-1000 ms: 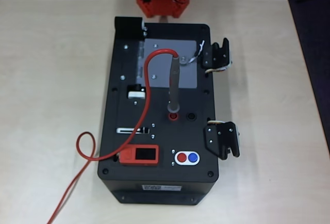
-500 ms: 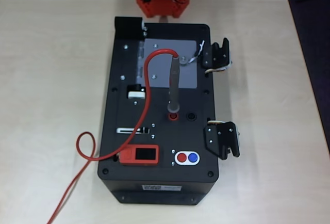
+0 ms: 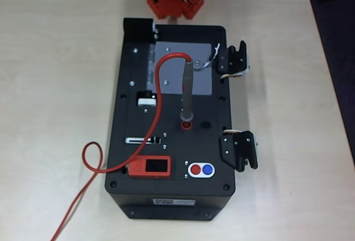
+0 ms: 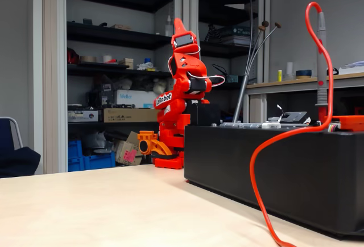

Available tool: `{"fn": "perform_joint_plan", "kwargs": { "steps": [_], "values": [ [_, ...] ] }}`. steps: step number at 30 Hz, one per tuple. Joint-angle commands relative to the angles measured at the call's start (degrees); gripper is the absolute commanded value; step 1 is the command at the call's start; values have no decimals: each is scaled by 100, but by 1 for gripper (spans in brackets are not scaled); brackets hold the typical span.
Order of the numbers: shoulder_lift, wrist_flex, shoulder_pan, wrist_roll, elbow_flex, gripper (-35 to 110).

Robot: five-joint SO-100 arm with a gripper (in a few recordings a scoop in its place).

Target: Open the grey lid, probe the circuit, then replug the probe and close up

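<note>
Overhead view: the grey lid point(image 3: 191, 69) lies flat and closed at the far end of the black box point(image 3: 172, 196) on the tabletop point(image 3: 55, 85). The probe point(image 3: 187, 94) stands in the red socket point(image 3: 186, 124), long axis upright, tip down, its red cable point(image 3: 158, 94) looping left.

Fixed view: the probe point(image 4: 322, 65) stands vertical at right; the orange arm point(image 4: 179, 99) is folded beyond the box, and I cannot tell how its fingers stand.

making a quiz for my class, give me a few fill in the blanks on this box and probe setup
1. The grey lid lies ____ on the black box.
2. The probe stands upright in the ____ socket.
3. Its cable is coloured ____.

Missing words: closed; red; red
</note>
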Motion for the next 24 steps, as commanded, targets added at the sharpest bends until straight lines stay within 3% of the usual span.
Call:
{"fn": "perform_joint_plan", "kwargs": {
  "steps": [1, 9, 18, 24],
  "values": [
    [18, 545, 431, 158, 18, 0],
    [35, 2303, 325, 176, -202, 0],
    [53, 6152, -369, 176, -2074, 0],
    [44, 8016, -501, 176, -2856, 0]
  ]
}}
